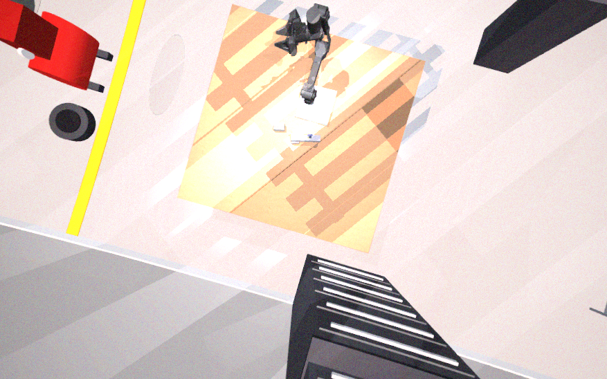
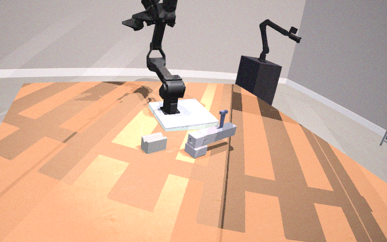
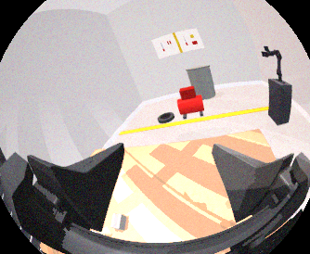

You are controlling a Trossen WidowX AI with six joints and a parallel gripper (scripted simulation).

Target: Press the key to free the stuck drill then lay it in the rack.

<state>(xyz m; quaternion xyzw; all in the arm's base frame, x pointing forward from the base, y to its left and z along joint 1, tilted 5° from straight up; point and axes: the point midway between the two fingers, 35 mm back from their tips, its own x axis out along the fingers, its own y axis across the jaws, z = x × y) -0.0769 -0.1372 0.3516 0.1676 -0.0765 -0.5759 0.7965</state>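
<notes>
Your gripper (image 3: 167, 189) hangs high, wide open and empty; the blue key (image 2: 223, 118) stands upright on the drill (image 2: 211, 137). No writing is legible.

mat (image 2: 68, 195): orange, striped | key (image 2: 223, 117): blue | rack (image 2: 153, 143): grey | cart (image 1: 55, 49): red

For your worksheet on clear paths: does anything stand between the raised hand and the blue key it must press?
Nothing visible does. The hand is open, high above the base plate; the key stands upright, exposed, on the grey block.
</notes>
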